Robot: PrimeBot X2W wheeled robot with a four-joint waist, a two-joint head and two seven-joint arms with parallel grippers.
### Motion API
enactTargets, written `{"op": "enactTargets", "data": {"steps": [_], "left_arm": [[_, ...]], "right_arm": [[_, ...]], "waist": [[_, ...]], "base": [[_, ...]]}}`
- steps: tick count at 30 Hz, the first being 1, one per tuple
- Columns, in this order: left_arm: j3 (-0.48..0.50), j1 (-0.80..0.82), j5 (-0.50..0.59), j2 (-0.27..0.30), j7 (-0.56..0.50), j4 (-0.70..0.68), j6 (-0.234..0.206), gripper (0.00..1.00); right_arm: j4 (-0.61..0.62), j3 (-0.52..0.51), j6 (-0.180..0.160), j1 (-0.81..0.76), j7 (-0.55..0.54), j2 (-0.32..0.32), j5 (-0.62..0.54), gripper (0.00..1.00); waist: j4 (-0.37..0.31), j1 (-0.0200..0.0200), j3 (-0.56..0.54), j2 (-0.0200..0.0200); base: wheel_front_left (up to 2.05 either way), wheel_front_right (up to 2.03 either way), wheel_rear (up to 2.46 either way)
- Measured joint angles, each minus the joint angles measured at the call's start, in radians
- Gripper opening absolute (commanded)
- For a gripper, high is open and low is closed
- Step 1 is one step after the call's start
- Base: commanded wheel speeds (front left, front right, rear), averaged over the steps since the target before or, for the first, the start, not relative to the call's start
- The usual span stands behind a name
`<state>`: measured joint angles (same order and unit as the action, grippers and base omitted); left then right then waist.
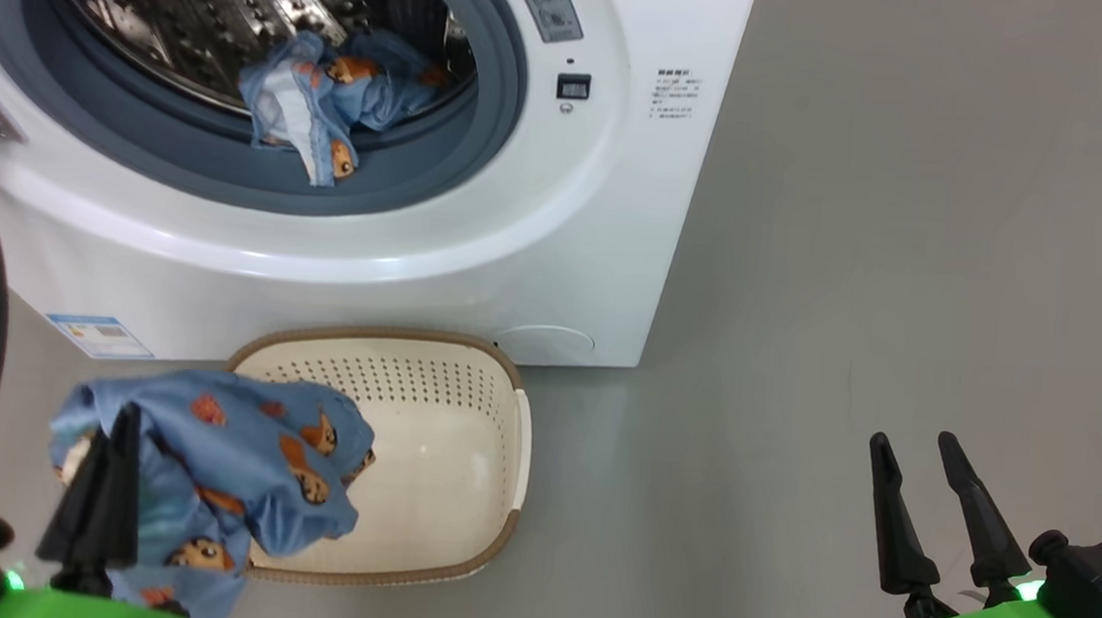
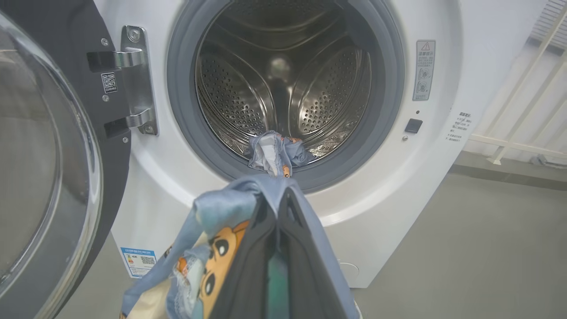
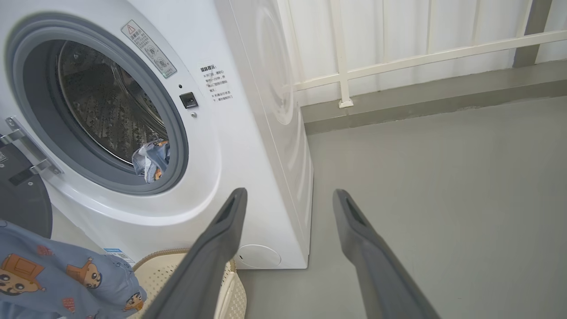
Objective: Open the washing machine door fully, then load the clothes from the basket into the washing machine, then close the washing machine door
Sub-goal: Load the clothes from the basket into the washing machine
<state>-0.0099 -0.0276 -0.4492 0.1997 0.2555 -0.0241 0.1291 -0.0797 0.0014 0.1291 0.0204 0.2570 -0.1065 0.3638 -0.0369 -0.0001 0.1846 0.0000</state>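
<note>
The washing machine [image 1: 553,280] stands with its door [image 2: 44,155] swung open to the left. One of the clothes [image 1: 332,105] lies at the drum's front lip, partly over the gasket [image 2: 277,153]. My left gripper [image 1: 121,424] is shut on a light blue garment [image 1: 230,461] with cartoon faces. It holds the garment above the left end of the basket [image 1: 444,457], and the cloth drapes over the fingers [image 2: 266,248]. The basket's visible floor is bare. My right gripper [image 1: 913,443] hangs open over the floor to the right, holding nothing [image 3: 289,195].
Grey floor [image 1: 906,227] stretches to the right of the machine. A white railing [image 3: 398,57] and a low kerb run behind it. The basket sits on the floor right against the machine's front.
</note>
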Motion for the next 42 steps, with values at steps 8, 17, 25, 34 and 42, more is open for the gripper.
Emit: {"op": "enactTargets", "data": {"steps": [8, 17, 25, 34, 42], "left_arm": [[0.000, 0.201, -0.020, 0.051, 0.000, -0.007, 0.000, 0.00], [-0.004, 0.580, -0.005, 0.143, 0.001, 0.084, 0.000, 0.00], [-0.091, 0.767, -0.025, 0.193, 0.001, 0.366, 0.000, 0.00], [-0.200, 0.925, -0.124, 0.238, 0.001, 0.604, 0.000, 0.00], [-0.327, 1.051, -0.223, 0.302, 0.001, 0.796, 0.000, 0.00]], "right_arm": [[0.008, 0.009, 0.000, 0.038, 0.000, 0.024, -0.002, 1.00], [0.013, 0.033, 0.000, 0.127, 0.000, 0.047, -0.006, 1.00], [0.014, 0.069, 0.000, 0.155, 0.000, 0.053, 0.004, 1.00], [0.022, 0.100, 0.000, 0.182, 0.000, 0.054, 0.039, 1.00], [0.032, 0.125, 0.000, 0.186, 0.000, 0.055, 0.070, 1.00]], "waist": [[-0.018, 0.0000, 0.073, 0.0000], [-0.059, 0.0000, 0.183, 0.0000], [-0.119, 0.0000, 0.246, 0.0000], [-0.184, 0.0000, 0.295, 0.0000], [-0.245, 0.0000, 0.330, 0.0000]], "base": [[0.00, 0.00, 0.00], [0.00, 0.00, 0.00], [0.00, 0.00, 0.00], [0.00, 0.00, 0.00], [0.00, 0.00, 0.00]]}}
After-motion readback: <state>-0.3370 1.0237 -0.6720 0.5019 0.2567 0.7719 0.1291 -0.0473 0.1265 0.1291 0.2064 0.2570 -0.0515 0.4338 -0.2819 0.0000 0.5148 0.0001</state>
